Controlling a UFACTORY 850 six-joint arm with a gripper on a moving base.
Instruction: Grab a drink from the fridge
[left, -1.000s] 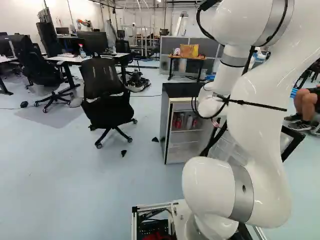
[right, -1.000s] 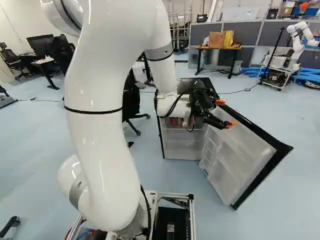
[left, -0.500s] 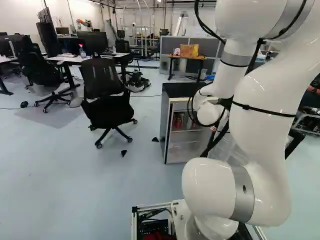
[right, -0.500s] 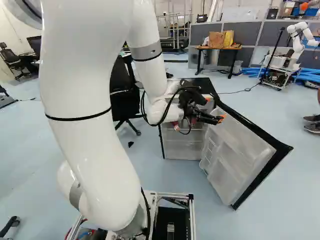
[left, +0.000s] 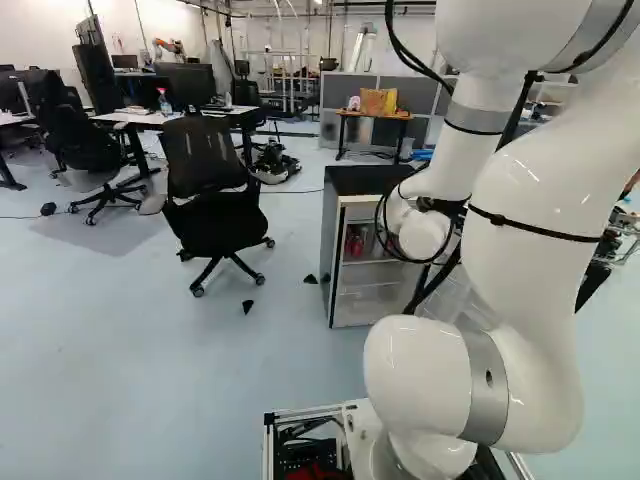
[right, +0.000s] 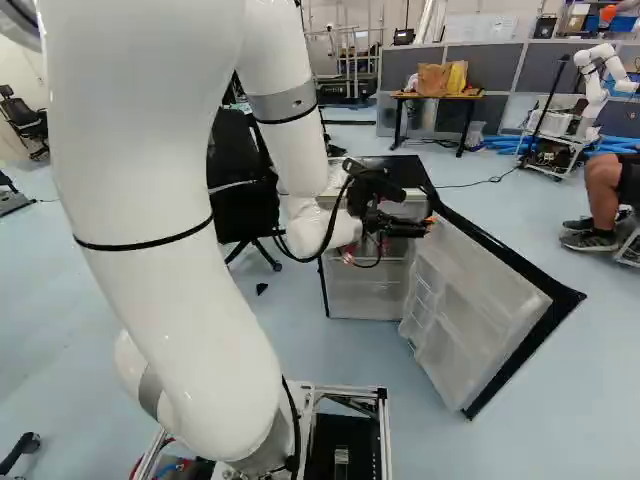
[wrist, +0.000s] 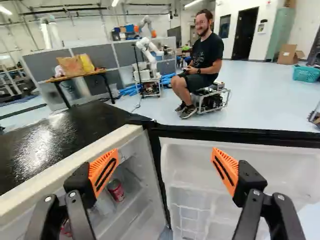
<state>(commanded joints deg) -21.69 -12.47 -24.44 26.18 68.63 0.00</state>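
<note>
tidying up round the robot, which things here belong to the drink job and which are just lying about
For the job:
- fridge, with its door open
- red can inside it
- claw, open

Just lying about:
- black office chair beside the fridge
- paper bag on the far table
- teal basket
- cardboard box

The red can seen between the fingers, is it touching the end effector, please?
Apart: the wrist view shows the red can deeper in the fridge, interior visible between it and the nearer pad of the end effector.
</note>
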